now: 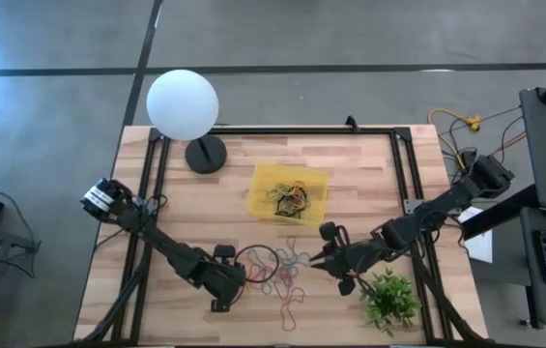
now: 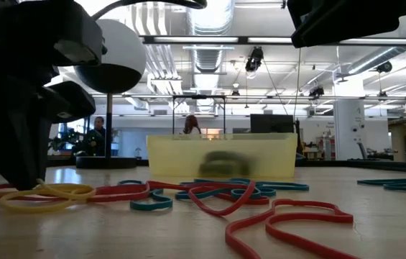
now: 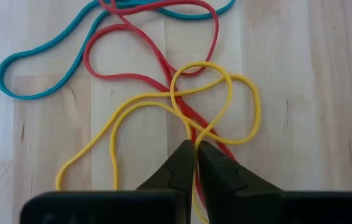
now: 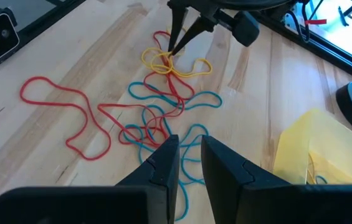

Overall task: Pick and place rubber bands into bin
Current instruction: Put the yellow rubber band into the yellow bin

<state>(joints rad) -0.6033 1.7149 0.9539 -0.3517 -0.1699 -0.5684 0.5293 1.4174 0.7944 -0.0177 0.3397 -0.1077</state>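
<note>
Bin (image 1: 317,180) open from above — lamp (image 1: 184,104) beside it; plant (image 1: 389,298) crowds the right gripper (image 1: 328,261).

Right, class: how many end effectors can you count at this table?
2. The left end effector is shut on a yellow rubber band among the loose pile; the right end effector hangs nearly shut just across that pile.

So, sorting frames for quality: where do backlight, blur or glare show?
Low view: bright ceiling lights leave the left gripper a black silhouette, and the bin looks soft. High view: the globe lamp glows white. Left wrist view: yellow rubber band sharp.
</note>
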